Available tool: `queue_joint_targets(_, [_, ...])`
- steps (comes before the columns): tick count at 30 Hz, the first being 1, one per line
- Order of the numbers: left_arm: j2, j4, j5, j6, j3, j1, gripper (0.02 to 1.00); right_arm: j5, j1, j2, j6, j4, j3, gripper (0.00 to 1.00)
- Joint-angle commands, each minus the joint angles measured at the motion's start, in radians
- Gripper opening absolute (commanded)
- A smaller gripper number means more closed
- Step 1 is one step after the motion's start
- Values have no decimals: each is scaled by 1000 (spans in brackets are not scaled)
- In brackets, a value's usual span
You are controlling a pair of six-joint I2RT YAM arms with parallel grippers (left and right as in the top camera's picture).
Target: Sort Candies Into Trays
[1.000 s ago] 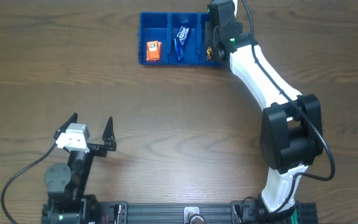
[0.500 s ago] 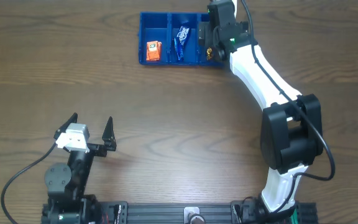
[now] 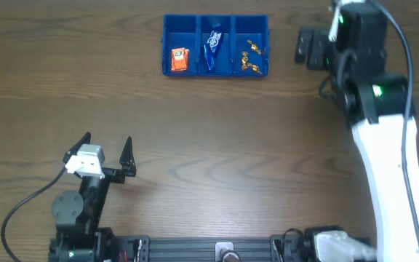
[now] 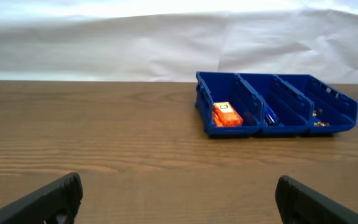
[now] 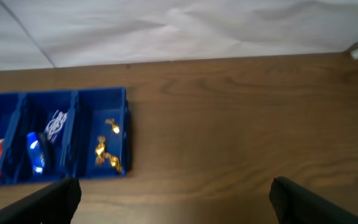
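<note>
Tray (image 3: 167,45): blue, three compartments, table's (image 3: 217,138) 12 o'clock.
Contents: orange candy (image 3: 180,60) left, blue candy (image 3: 212,49) middle, gold candies (image 3: 254,58) right.
Left gripper (image 3: 108,138): wide, 7 o'clock.
Right gripper (image 3: 304,48): wide, tray's 3 o'clock.

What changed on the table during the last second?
The right claw pulled away rightward from the right compartment of the blue plastic three-compartment tray, uncovering the gold-wrapped candies there; it is open. The left claw, orange-wrapped candy and blue-wrapped candy stayed put.
</note>
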Motion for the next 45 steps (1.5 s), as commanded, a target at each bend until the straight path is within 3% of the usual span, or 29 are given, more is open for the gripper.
queue_joint_targets(1, [-5,-32,17,14,-20,3,998,42,-36,-282,-37,46,-238,998])
queue_joint_targets(7, [-5,-32,17,14,-20,3,1000,-139,-207,-703,-73,74,-558,998])
queue_joint_targets(15, [-5,-32,16,14,-20,3,996,-272,-209,-1139,-111,211,-924,998])
queue_joint_targets(21, [-5,-32,17,14,-20,3,998,-370,-207,-1300,-111,279,-1084,998])
queue_joint_targets(27, [-5,-32,16,14,-20,3,998,-380,-203,-1327,-111,325,-1177,998])
queue_joint_targets(37, [-5,-32,17,14,-20,3,998,-368,-196,-1327,-112,671,-1379,998])
queue_joint_targets(45, [-5,-32,17,14,-20,3,998,-351,-113,-1327,-111,663,-1444,998])
